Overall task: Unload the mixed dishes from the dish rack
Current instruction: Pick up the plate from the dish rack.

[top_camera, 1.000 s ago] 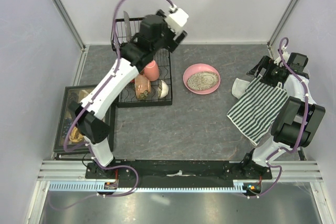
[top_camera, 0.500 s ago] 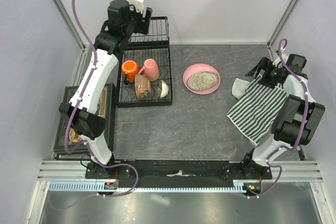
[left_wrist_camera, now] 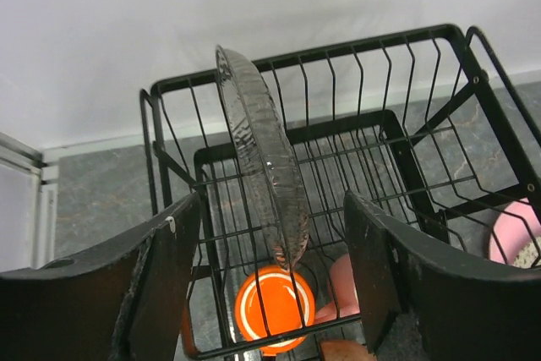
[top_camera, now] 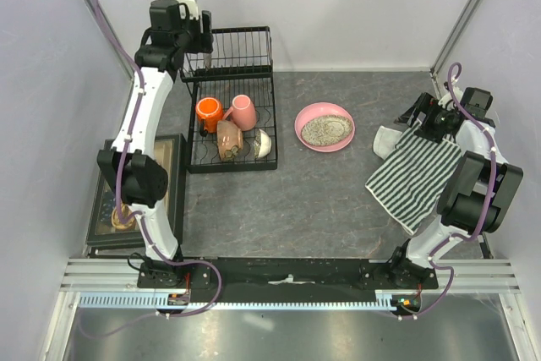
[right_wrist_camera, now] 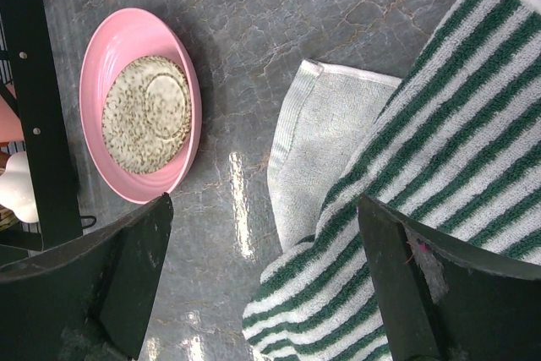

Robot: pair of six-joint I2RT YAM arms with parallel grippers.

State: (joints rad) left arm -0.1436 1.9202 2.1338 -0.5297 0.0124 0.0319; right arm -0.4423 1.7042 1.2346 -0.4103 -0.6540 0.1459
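Observation:
The black wire dish rack stands at the back left. On its base are an orange mug, a pink mug, a tan-brown bowl and a small white bowl. A clear glass plate stands upright in the rack's basket back. My left gripper is open and empty, high over the rack's back left corner, its fingers either side of the plate's line. The pink speckled dish lies on the table. My right gripper is open and empty above the cloth.
A green-and-white striped cloth lies at the right. A black-framed box of trinkets sits left of the rack, beside the left arm. White walls and metal posts close in the back and both sides.
My left arm has swung left and back, from over the middle of the rack to its back left corner, uncovering the mugs. The right arm has not moved.

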